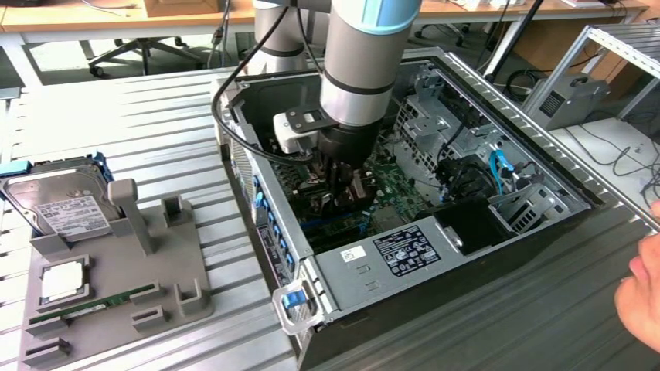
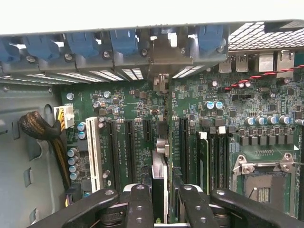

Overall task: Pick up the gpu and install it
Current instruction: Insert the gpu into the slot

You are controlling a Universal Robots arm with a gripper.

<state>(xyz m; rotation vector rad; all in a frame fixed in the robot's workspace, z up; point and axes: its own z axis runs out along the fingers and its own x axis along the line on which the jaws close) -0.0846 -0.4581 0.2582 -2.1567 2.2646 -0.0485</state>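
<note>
My gripper (image 1: 348,192) is lowered into the open computer case (image 1: 413,255), over the green motherboard (image 2: 128,109). In the wrist view the gpu (image 2: 160,173) shows edge-on as a thin dark card between the two black fingers (image 2: 137,202), and the gripper (image 2: 161,194) is shut on it. The card runs along an expansion slot toward the rear wall. Its silver end bracket (image 2: 161,59) sits among the blue slot latches (image 2: 124,42). Whether the card is fully down in the slot cannot be seen.
A grey fixture (image 1: 113,294) at the exterior view's left holds a silver hard drive (image 1: 62,205), a processor chip (image 1: 64,282) and a green RAM stick (image 1: 93,307). A person's hand (image 1: 644,286) is at the right edge. Cables (image 2: 40,128) and a drive cage (image 1: 515,205) crowd the case.
</note>
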